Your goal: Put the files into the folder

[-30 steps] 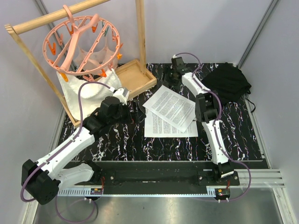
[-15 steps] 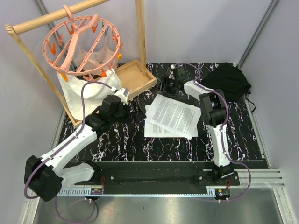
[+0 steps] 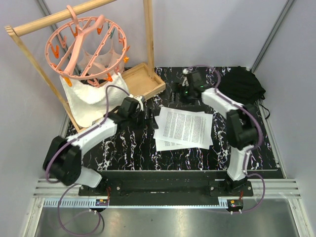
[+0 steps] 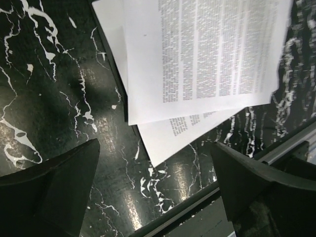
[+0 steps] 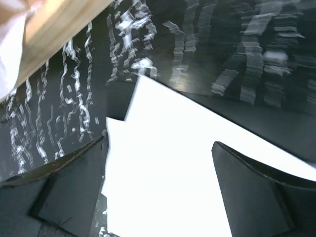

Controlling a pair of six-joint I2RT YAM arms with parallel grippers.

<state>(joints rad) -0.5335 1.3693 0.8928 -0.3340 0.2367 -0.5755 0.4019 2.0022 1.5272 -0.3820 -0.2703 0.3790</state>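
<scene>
The files are two white printed sheets (image 3: 183, 127), the upper one lying askew across the lower one (image 4: 163, 140). They rest on the folder (image 5: 269, 123), a flat matte black board that shows only as a dark band beside the paper. My right gripper (image 3: 181, 95) stands open (image 5: 158, 140) above the sheets' far edge, with white paper beneath its fingers and nothing held. At the sheets' left edge my left gripper (image 3: 141, 112) is open wide (image 4: 155, 144) and empty, low over the marbled table, with the lower sheet's corner just ahead of it.
A wooden tray (image 3: 144, 81) lies at the back, left of the right gripper. A wooden rack carries a pink peg hanger (image 3: 86, 44) and a white cloth (image 3: 91, 101) at the far left. A black fabric bundle (image 3: 242, 86) sits at the back right.
The right gripper opened a little wider, and the upper sheet settled flat and squarer over the lower one. The left arm came down at the sheets' left edge.
</scene>
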